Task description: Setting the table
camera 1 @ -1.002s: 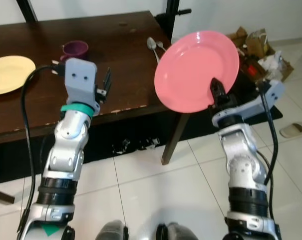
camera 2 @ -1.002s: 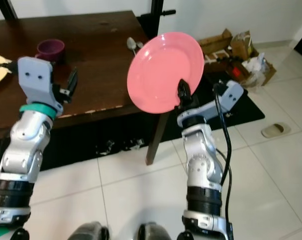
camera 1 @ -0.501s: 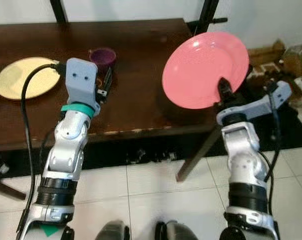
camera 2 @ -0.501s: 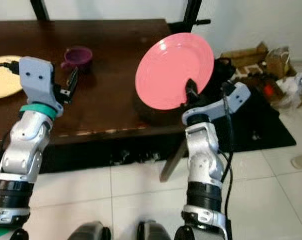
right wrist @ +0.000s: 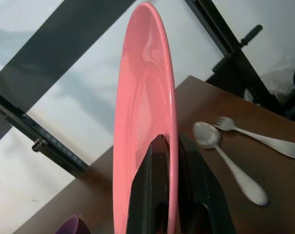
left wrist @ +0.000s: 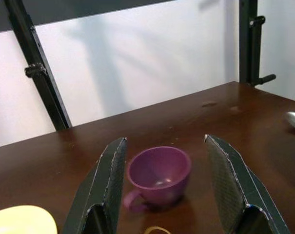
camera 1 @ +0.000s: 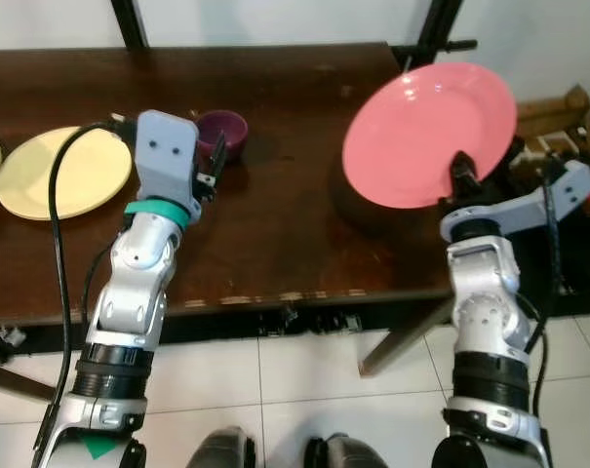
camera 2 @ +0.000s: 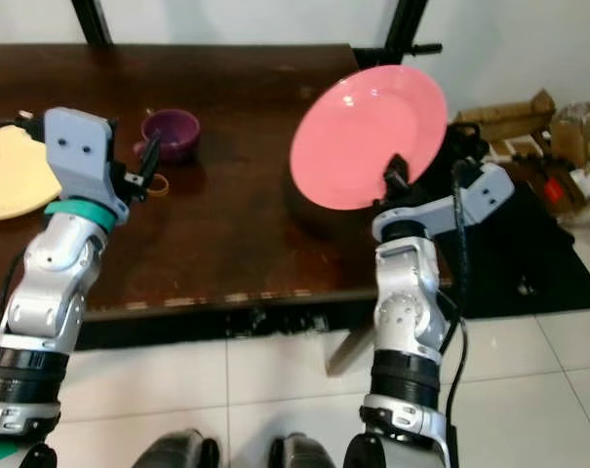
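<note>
Right gripper (camera 1: 460,168): we clamp the pink plate's (camera 1: 426,132) rim, tilted above the table (camera 1: 275,234).
Left gripper (left wrist: 164,187): fingers apart, facing the purple cup (left wrist: 159,174).

Change: approach to table

Camera has advanced and turned toward the dark table (camera 1: 275,244); the yellow plate (camera 1: 60,171) has come fully into view. The right gripper (camera 1: 460,175) now carries the pink plate (camera 1: 426,132) above the tabletop.

Even, bright indoor light is seen; a soft shadow is cast on the dark table (camera 1: 275,234) beneath the pink plate (camera 1: 426,132).
</note>
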### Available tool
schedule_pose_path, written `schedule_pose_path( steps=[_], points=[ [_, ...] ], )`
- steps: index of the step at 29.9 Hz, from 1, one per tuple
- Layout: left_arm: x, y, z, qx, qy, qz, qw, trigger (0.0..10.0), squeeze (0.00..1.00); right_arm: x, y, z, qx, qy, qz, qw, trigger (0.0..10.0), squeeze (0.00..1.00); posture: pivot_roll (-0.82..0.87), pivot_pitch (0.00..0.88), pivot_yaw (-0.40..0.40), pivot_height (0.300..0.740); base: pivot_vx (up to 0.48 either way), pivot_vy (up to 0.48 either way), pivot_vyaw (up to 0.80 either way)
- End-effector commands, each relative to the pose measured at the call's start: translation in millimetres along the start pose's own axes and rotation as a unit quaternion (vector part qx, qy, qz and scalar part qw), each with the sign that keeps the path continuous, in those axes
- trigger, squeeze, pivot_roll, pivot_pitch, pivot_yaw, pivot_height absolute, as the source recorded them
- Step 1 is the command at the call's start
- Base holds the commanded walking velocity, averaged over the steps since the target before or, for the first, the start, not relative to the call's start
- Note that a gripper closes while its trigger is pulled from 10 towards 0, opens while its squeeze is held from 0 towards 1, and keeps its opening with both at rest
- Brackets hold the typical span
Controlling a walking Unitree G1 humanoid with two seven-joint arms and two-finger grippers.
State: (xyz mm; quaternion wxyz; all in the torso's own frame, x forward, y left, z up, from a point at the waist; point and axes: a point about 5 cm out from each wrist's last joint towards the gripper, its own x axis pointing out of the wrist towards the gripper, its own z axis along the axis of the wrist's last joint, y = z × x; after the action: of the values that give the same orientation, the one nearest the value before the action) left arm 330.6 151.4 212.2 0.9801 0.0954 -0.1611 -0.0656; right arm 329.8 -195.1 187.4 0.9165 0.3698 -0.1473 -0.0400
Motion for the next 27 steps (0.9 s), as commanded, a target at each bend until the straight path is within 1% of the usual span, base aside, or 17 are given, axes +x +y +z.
schedule_pose_path(
  steps=[1,8,13,16,18,20,21,22,23,24,25,26,27],
  points=[
    [-1.9,0.7,-5,0.002,0.012,-0.001,1.000,10.0,0.00,-0.1,0.3,-1,-0.001,0.000,-0.003,1.000,10.0,0.00,0.07,0.000,0.029,0.740,0.390,0.000,0.00],
    [1.7,-2.7,-5,0.021,0.011,-0.016,1.000,10.0,0.00,-1.6,3.4,-3,0.004,0.002,0.004,1.000,10.0,0.00,0.07,0.000,0.032,0.740,0.450,0.000,0.00],
    [1.3,-6.7,-5,0.018,0.012,-0.027,0.999,10.0,0.00,-1.7,3.3,-4,0.005,0.002,0.002,1.000,10.0,0.00,0.06,0.000,0.033,0.740,0.460,0.000,0.00],
    [0.4,-8.7,-5,0.014,0.012,-0.034,0.999,10.0,0.00,-1.6,3.0,-4,0.006,0.002,0.000,1.000,10.0,0.00,0.06,0.000,0.032,0.740,0.000,0.000,0.00],
    [-1.7,-11.9,-5,0.016,0.011,-0.049,0.999,10.0,0.00,-1.6,1.3,-8,0.020,0.016,0.000,1.000,10.0,0.00,0.06,0.000,0.028,0.740,0.000,0.000,0.00],
    [-2.4,-13.0,-4,0.020,0.009,-0.057,0.998,10.0,0.00,-2.0,-0.7,-11,0.022,0.023,-0.003,0.999,10.0,0.00,0.06,0.000,0.025,0.740,0.000,0.000,0.00],
    [-3.0,-14.1,-4,0.026,0.007,-0.067,0.997,10.0,0.00,-2.6,-3.2,-14,0.019,0.033,-0.007,0.999,10.0,0.00,0.06,0.000,0.025,0.740,0.000,0.000,0.00],
    [-4.2,-16.1,-2,0.029,0.005,-0.091,0.995,10.0,0.00,-3.6,-6.7,-18,0.011,0.042,-0.015,0.999,10.0,0.00,0.07,0.006,0.022,0.740,0.000,0.000,0.00],
    [-4.2,-16.1,-2,0.029,0.005,-0.091,0.995,10.0,0.00,-3.6,-6.7,-18,0.011,0.042,-0.015,0.999,10.0,0.00,0.07,0.006,0.022,0.740,0.000,0.000,0.00],
    [-5.0,-17.6,-1,0.030,0.003,-0.107,0.994,10.0,0.00,-4.3,-8.9,-20,0.005,0.046,-0.021,0.999,10.0,0.00,0.07,0.006,0.022,0.740,0.000,0.000,0.00],
    [-5.0,-17.6,-1,0.030,0.003,-0.107,0.994,10.0,0.00,-4.3,-8.9,-20,0.005,0.046,-0.021,0.999,10.0,0.00,0.07,0.006,0.022,0.740,0.000,0.000,0.00],
    [-7.3,-20.2,2,0.025,0.004,-0.140,0.990,10.0,0.00,-4.6,-11.8,-23,0.000,0.051,-0.030,0.998,10.0,0.00,0.07,0.014,0.019,0.740,0.000,0.000,0.00],
    [-7.3,-20.2,2,0.025,0.004,-0.140,0.990,10.0,0.00,-4.6,-11.8,-23,0.000,0.051,-0.030,0.998,10.0,0.00,0.07,0.014,0.019,0.740,0.000,0.000,0.00]
  ],
)
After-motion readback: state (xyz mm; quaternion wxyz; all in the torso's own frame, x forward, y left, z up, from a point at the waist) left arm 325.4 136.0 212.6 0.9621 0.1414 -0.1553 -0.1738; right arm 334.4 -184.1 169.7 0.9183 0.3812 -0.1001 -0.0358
